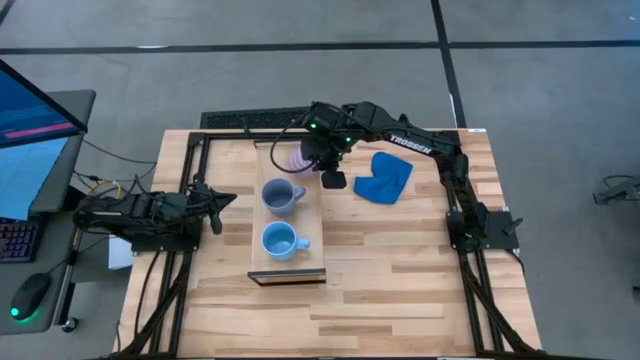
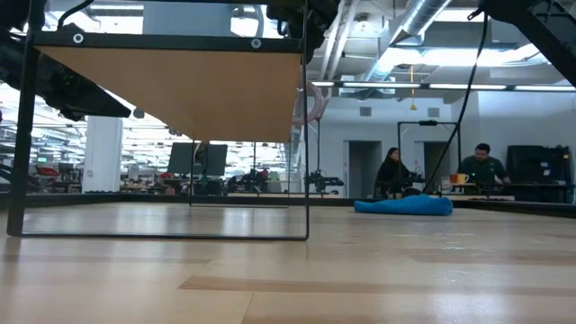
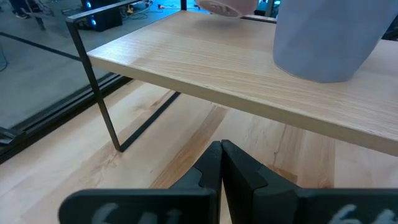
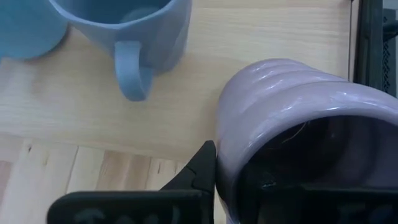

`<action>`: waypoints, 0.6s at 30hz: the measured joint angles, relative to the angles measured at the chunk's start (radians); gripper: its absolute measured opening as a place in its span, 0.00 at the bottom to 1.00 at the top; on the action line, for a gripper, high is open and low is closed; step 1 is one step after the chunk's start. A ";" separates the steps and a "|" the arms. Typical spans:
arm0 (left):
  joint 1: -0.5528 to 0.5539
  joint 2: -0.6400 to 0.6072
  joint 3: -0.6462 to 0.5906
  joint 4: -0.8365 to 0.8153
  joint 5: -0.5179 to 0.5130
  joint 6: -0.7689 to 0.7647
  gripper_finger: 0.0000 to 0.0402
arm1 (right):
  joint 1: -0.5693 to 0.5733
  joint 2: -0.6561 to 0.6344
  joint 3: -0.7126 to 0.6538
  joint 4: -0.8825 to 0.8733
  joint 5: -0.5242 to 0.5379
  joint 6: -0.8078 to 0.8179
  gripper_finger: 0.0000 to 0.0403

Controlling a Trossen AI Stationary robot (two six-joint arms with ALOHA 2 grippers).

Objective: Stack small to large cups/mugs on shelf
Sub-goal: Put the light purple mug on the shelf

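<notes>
We see the right end effector (image 1: 318,160) pinching the rim of the pale lilac ribbed ceramic mug (image 1: 297,157) over the light-wood shelf (image 1: 310,215); the left end effector (image 1: 218,204) is closed, empty.

Lilac mug (image 4: 292,124) glossy ribbed ceramic; slate-blue mug (image 1: 281,196) and sky-blue mug (image 1: 279,241) smooth glazed. Shelf (image 3: 205,68) pale matt wood, thin black metal legs. Tabletop (image 1: 400,270) butcher-block wood (satin sheen). Blue cloth (image 1: 384,177) soft, crumpled at 2 o'clock.
</notes>
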 joint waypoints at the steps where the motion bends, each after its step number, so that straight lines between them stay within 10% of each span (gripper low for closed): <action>1: 0.000 0.000 0.000 0.000 0.000 0.000 0.00 | 0.000 0.000 0.000 0.000 -0.002 0.002 0.12; 18: 0.000 0.000 0.000 -0.002 0.004 -0.008 0.00 | 0.000 0.000 0.000 -0.001 -0.018 0.025 0.13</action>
